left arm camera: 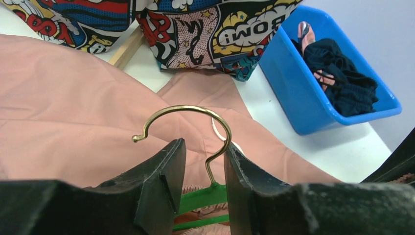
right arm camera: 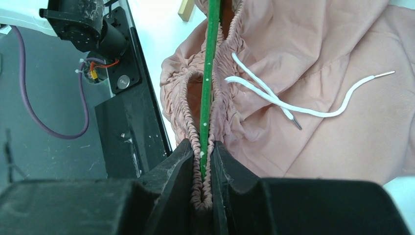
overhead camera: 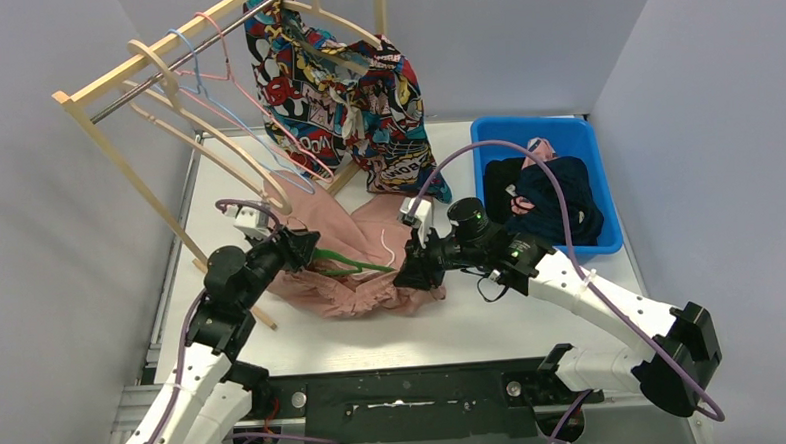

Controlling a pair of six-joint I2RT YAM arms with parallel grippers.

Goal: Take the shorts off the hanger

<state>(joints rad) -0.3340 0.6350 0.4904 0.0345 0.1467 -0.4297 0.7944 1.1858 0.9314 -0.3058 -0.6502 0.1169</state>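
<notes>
Top external view: counter (overhead camera: 533, 316) carries a wooden rack (overhead camera: 161, 45) at the far left and a blue bin (overhead camera: 482, 168) at the far right. Comic-print shorts (overhead camera: 364, 103) hang on the rack; several empty hangers hang beside them. The bin holds dark garments (overhead camera: 553, 200) with a bit of pink showing. The dusty pink shorts (overhead camera: 354, 234) are held up off the counter between the two arms, on a green hanger (overhead camera: 346, 264). The hanger's long axis runs roughly left to right, hook end toward the left arm, far bar end toward the right arm. Left pincer (left arm camera: 204, 147) sits at the hook end: jaws part open and straddling the neck of the gold hook (left arm camera: 188, 106), the wire close against one finger, a gap showing on the other side, so no firm clamp is evident. Right pincer (right arm camera: 200, 149) is closed down on the gathered waistband, with the green bar running into the jaws between the folds. A white drawstring (right arm camera: 303, 111) lies loose on the fabric. Judgement: each arm is nearest its own end, so separation looks set along the hanger axis, hook drawn left and waistband held right. Risk: the right jaws may be pinching the bar together with the cloth, which would stop it sliding free.
</notes>
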